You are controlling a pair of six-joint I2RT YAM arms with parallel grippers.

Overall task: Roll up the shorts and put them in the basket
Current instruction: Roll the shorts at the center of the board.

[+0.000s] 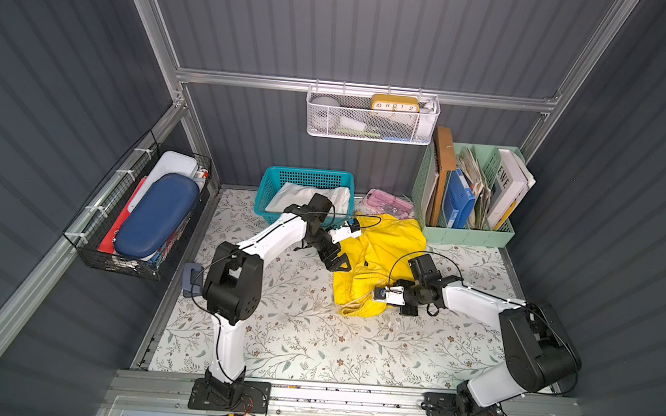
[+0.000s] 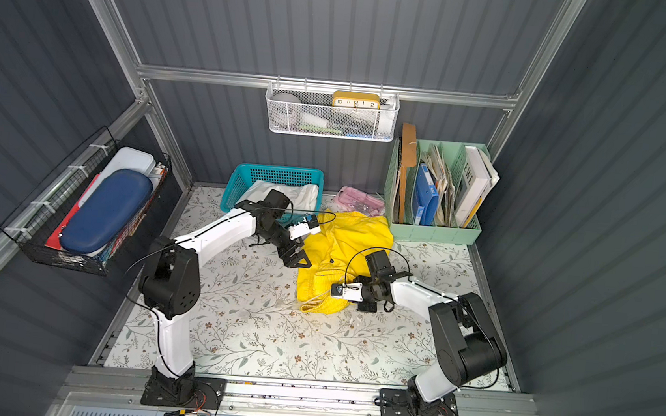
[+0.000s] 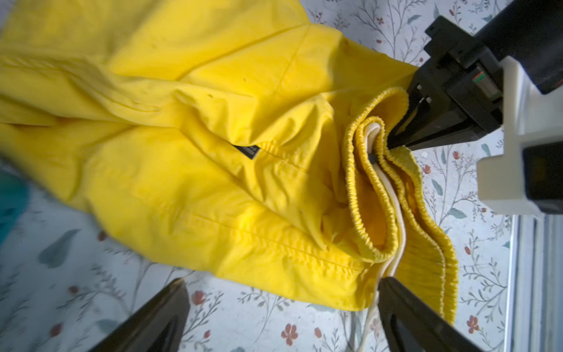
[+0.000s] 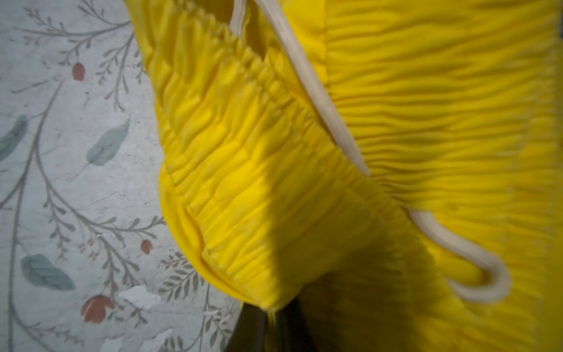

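yellow shorts [image 1: 378, 258]: crumpled on the floral table [image 1: 311, 339], between the 2 arms.
white shorts [image 1: 307, 197]: inside the teal basket [image 1: 266, 188] at the back.
right gripper [image 3: 391, 143]: pinched together on the gathered waistband [image 3: 374, 189], beside the whitish drawstring [image 4: 320, 91].
left gripper [image 1: 337, 261]: spread wide, holding nothing, at the yellow pair's edge.

Left arm [image 1: 275, 237] stretched forward, left gripper [image 1: 336, 263] angled down, jaws wide apart. Right arm [image 1: 475, 304] reaching inward, low; right gripper [image 3: 396, 138] pinched closed.
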